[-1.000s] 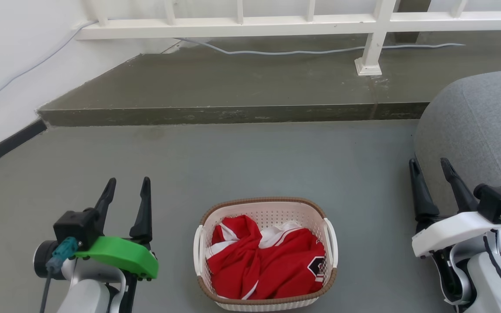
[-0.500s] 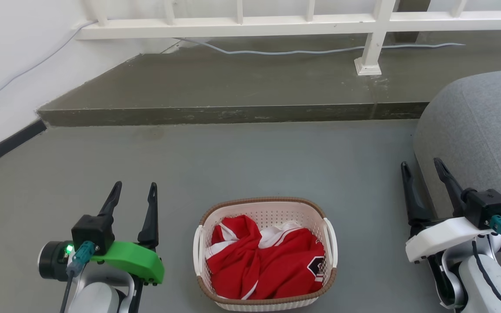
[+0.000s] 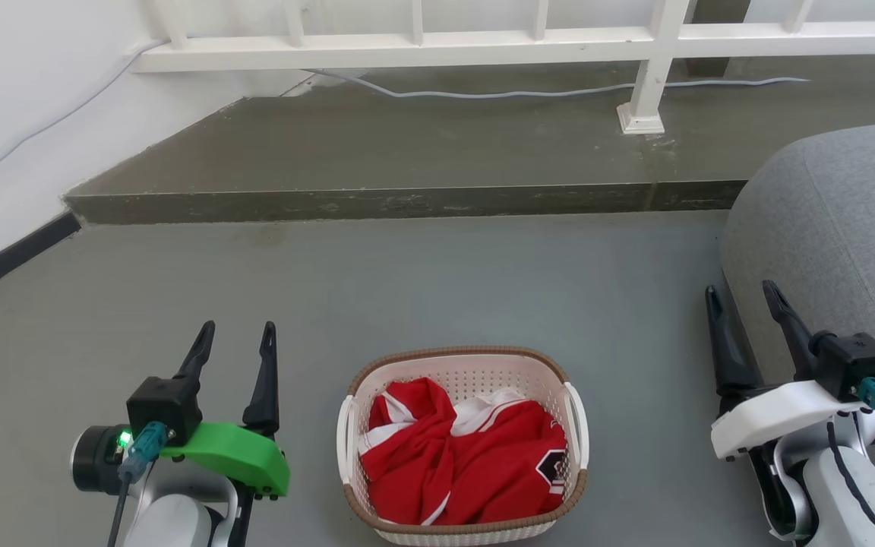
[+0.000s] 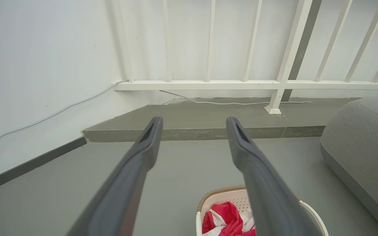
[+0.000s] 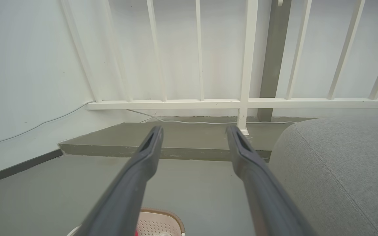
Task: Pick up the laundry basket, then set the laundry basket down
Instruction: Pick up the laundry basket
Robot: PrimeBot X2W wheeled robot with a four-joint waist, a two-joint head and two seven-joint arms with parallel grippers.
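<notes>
The laundry basket (image 3: 462, 372) rests on the grey floor at the bottom centre of the head view, cream-white and perforated, with a brown woven-look rim, white side handles and red-and-white clothing inside. My left gripper (image 3: 237, 330) hovers open to the basket's left, a hand's width from its left handle. My right gripper (image 3: 741, 292) is open well to the basket's right, beside a grey cushion. In the left wrist view the left gripper (image 4: 193, 120) is spread, with the basket (image 4: 221, 196) low between and behind its fingers. The right gripper (image 5: 194, 129) is spread in its own wrist view, the basket's rim (image 5: 162, 214) at the bottom.
A grey upholstered cushion (image 3: 840, 220) bulges in at the right, close to my right arm. A raised concrete step (image 3: 407, 199) crosses ahead, with a white railing (image 3: 483, 42) and a pale cable (image 3: 513, 93) on it. A white wall (image 3: 12, 114) with a dark skirting closes the left side.
Both arms have drawn inward and slightly lower over the last second; since half a second ago they have hardly moved. The basket has stayed put; the head view shifted slightly.
</notes>
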